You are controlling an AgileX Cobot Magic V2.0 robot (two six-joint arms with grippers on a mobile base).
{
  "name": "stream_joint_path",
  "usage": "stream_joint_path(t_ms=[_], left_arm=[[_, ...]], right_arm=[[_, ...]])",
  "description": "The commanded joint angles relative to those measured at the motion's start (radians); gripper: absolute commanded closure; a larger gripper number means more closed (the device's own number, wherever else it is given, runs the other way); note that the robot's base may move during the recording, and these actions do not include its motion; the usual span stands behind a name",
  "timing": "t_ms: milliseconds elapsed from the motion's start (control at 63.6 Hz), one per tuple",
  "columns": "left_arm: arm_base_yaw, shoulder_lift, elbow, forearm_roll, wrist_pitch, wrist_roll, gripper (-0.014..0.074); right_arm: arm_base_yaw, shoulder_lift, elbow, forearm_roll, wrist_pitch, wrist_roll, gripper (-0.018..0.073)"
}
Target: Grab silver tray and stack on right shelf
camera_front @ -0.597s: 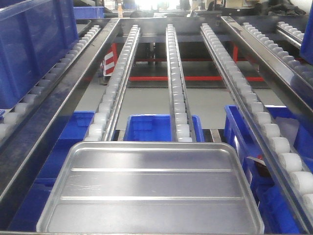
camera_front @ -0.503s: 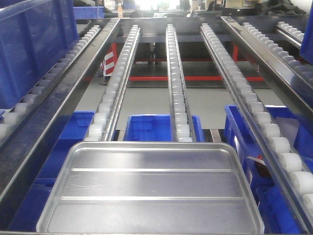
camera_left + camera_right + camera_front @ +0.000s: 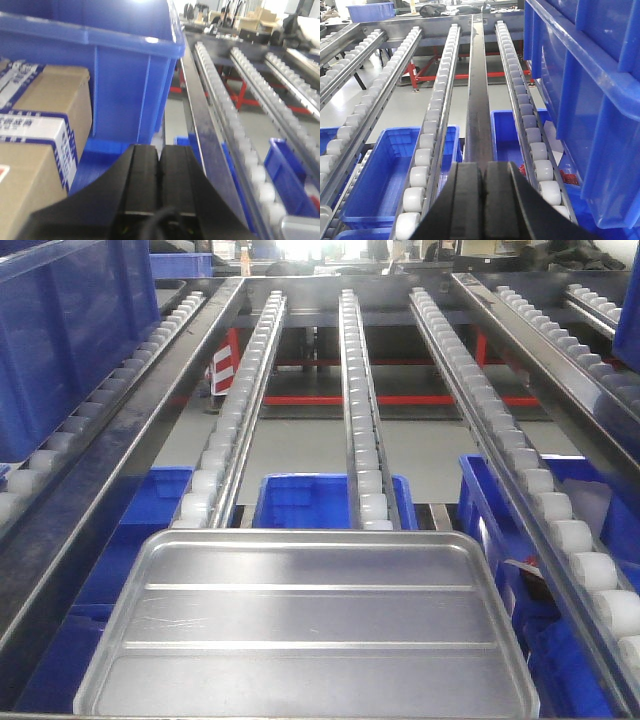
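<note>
A shiny silver tray (image 3: 305,625) with two long ridges across its floor is lying flat at the near end of a roller rack (image 3: 362,400), resting across the white roller tracks in the middle lane, with its far edge sitting on the rollers. Blue bins (image 3: 305,502) are sitting on the level below it. Nothing is touching the tray. The left fingers (image 3: 145,175) are pressing flat against each other with nothing between them, hovering beside a tall blue bin (image 3: 100,75) and some cardboard boxes (image 3: 50,100). The right fingers (image 3: 469,192) are likewise clenched together and empty, pointing along the roller tracks with another large blue bin (image 3: 580,90) standing at their right.
</note>
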Motion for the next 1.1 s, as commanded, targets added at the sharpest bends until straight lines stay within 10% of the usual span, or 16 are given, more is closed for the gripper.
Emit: stream_joint_path(t_ms=[0, 110, 299, 566, 849, 1085], left_arm=[[-0.006, -0.015, 0.015, -0.03, -0.174, 0.0, 0.0689], [-0.006, -0.008, -0.07, -0.032, -0.158, 0.0, 0.0689], [-0.006, 0.095, -0.399, -0.038, 0.269, 0.0, 0.0689], [-0.021, 0.41, -0.673, -0.089, 0.385, 0.023, 0.0685], [-0.187, 0.712, -0.862, -0.177, 0.642, 0.166, 0.0309], [-0.351, 0.946, -0.915, -0.223, 0.888, 0.212, 0.0288]], right_arm=[[-0.002, -0.016, -0.019, -0.001, -0.085, -0.009, 0.0503], [-0.002, -0.016, -0.019, -0.001, -0.085, -0.009, 0.0503], [-0.002, -0.016, -0.019, -0.001, -0.085, -0.009, 0.0503], [-0.002, -0.016, -0.019, -0.001, -0.085, -0.009, 0.0503], [-0.002, -0.016, -0.019, -0.001, -0.085, -0.009, 0.0503], [-0.002, -0.016, -0.019, -0.001, -0.085, -0.009, 0.0503]])
